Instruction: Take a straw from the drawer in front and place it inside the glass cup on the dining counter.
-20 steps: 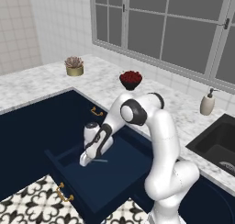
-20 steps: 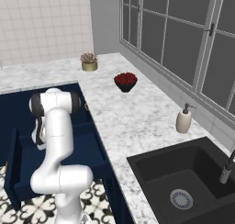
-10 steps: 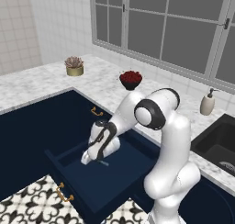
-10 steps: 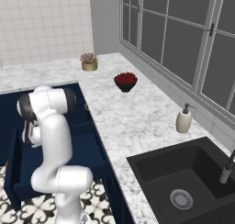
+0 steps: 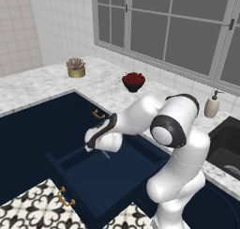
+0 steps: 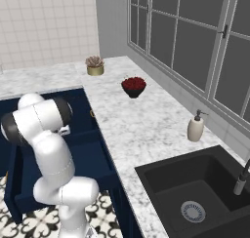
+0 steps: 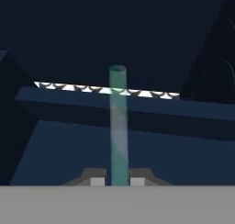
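Gripper (image 7: 118, 182) is clamped on a teal straw (image 7: 118, 126), hovering over the open navy drawer (image 5: 101, 183).

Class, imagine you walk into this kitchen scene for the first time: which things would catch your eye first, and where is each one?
The big white robot arm bends down over the open navy-blue drawer at the lower middle of the left base view. In the hand view, its claw is shut on a translucent teal straw that stands up between the fingertips. Behind, a dark bowl of red fruit stands out on the white marble worktop under the window.
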Robot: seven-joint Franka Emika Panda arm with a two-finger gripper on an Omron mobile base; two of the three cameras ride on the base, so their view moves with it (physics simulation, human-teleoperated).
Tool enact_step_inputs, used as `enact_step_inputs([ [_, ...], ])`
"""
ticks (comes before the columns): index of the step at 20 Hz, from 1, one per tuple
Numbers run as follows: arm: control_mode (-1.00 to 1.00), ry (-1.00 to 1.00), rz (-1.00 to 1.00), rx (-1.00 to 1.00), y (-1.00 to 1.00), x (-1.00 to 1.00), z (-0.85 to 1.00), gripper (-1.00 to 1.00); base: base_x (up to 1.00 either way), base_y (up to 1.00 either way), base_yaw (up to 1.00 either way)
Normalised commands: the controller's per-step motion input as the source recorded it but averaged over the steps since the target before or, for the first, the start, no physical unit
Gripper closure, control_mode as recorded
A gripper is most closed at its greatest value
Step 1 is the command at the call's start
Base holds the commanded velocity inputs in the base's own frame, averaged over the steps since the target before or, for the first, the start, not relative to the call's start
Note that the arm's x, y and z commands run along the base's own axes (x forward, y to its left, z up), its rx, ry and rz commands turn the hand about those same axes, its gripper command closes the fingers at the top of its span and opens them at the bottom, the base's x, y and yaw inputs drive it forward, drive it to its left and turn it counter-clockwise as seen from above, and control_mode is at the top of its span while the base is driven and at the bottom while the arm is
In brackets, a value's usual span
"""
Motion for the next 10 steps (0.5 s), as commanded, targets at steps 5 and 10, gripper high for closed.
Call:
enact_step_inputs([
  [5,-1.0,-0.02,-0.21,0.07,0.0,0.42,1.0,1.0,0.0,0.0,0.0],
  [10,-1.0,0.0,-0.18,0.06,0.0,0.01,1.0,1.0,0.0,0.0,0.0],
])
